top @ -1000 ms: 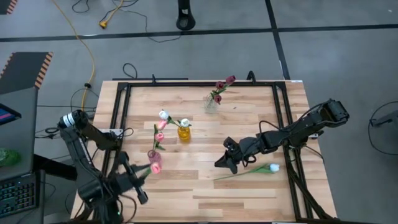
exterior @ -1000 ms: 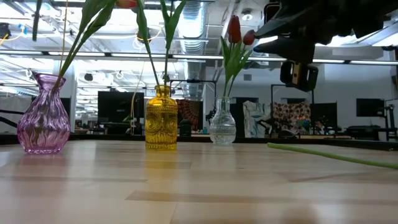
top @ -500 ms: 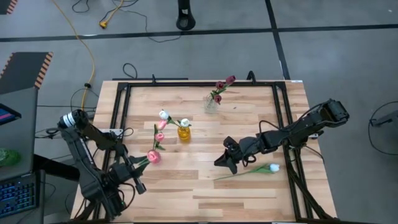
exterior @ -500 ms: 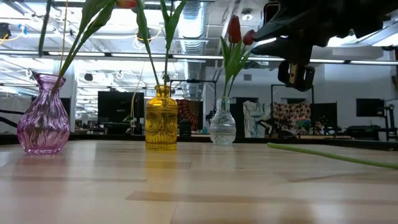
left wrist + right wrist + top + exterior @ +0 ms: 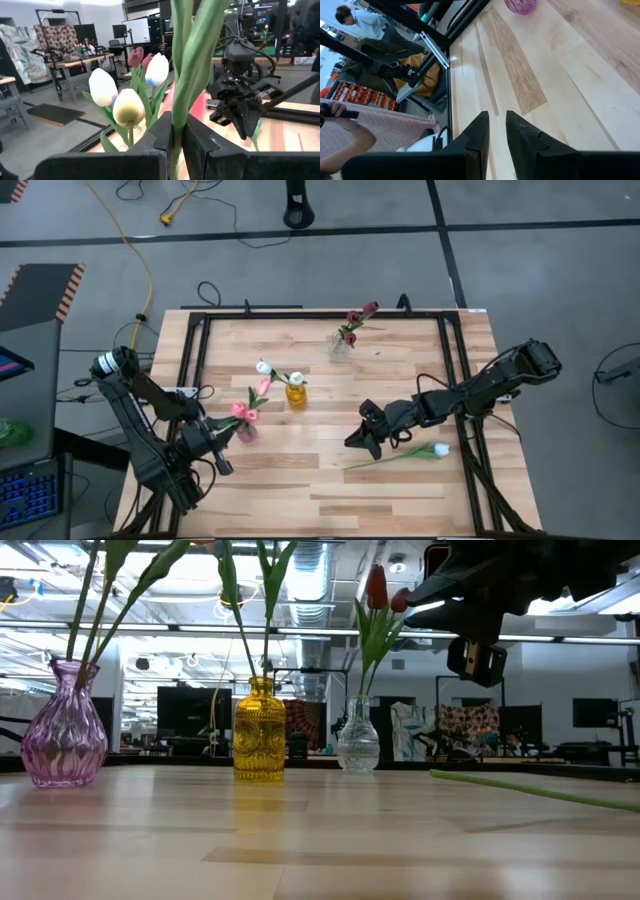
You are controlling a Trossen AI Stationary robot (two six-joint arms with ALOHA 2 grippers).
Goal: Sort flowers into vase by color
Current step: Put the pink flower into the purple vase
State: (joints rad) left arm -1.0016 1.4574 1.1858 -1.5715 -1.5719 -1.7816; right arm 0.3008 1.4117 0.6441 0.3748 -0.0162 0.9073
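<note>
My left gripper [image 5: 220, 436] is shut on a pink tulip [image 5: 240, 411] beside the purple vase [image 5: 246, 434], which holds two other pink tulips [image 5: 263, 385]. In the low view three stems run down into the purple vase's mouth [image 5: 75, 663]. White tulips stand in the yellow vase [image 5: 296, 395], dark red ones in the clear vase [image 5: 340, 346]. One white tulip [image 5: 440, 449] lies flat on the table at the right. My right gripper [image 5: 358, 442] hovers just behind that tulip's stem end, its fingers a little apart on nothing. My left gripper pinches the pink tulip's green stem [image 5: 181, 107] between its two fingers. The fingers come level from the table's left side and lie across the stem. The stem stands nearly upright, its head above the fingers; its lower part runs down to the purple vase's mouth.
A black metal frame [image 5: 195, 370] runs around the wooden tabletop. The near half of the table [image 5: 330, 500] is mostly bare wood. People and benches show in the room beyond the table.
My left gripper has gone toward the table's far edge, sunk a little and rolled, still shut on the pink tulip. The tulip has swung from slanting over the purple vase to nearly upright, and its stem has come to the vase's mouth.
</note>
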